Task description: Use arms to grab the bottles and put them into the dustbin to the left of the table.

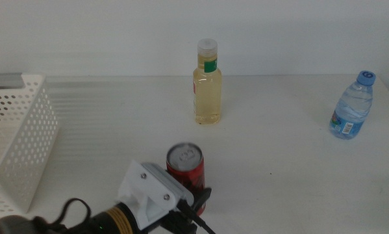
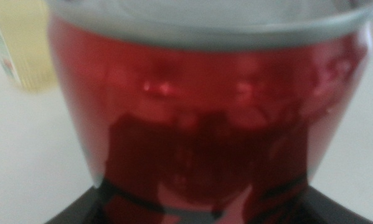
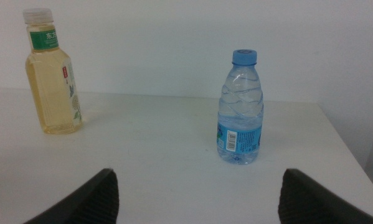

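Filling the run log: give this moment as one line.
left end effector at red can, grip unclear | right end effector open, waiting | yellow bottle, water bottle standing | dustbin left

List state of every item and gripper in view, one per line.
red can: upright on table, between left gripper's jaws
yellow bottle: upright, capped
water bottle: upright, capped
dustbin: nothing seen inside it
left gripper: at the can
right gripper: open, waiting

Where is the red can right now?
In the middle view the red can stands upright near the table's front edge, in front of the yellow bottle, with the left tool right at it.
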You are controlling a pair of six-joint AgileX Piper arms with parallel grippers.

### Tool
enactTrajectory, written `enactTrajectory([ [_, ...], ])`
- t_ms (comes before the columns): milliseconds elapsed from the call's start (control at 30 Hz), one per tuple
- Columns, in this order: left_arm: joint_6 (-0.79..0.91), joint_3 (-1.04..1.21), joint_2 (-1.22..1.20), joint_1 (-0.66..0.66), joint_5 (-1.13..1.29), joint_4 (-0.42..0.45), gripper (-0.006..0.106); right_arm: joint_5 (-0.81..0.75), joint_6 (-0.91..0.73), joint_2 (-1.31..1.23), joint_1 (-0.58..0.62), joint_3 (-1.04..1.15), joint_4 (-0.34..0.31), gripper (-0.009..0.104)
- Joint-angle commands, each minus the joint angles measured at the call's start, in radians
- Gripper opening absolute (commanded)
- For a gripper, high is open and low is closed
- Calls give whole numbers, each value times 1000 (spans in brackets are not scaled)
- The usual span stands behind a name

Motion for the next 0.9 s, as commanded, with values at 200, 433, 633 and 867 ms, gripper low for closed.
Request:
enactTrajectory([
  [200,-10,-32,-289,-5,163,-48,-5,-77,-9,-28,-6,-8,-6,67],
  [433,21,-157,-487,2,628,-39,-5,-77,-9,-28,-6,-8,-6,67],
  [633,35,-331,-554,2,1079,-39,-5,-77,-9,-28,-6,-8,-6,67],
  [867,35,-532,-552,2,1487,-39,-5,-77,-9,-28,-6,-8,-6,67],
])
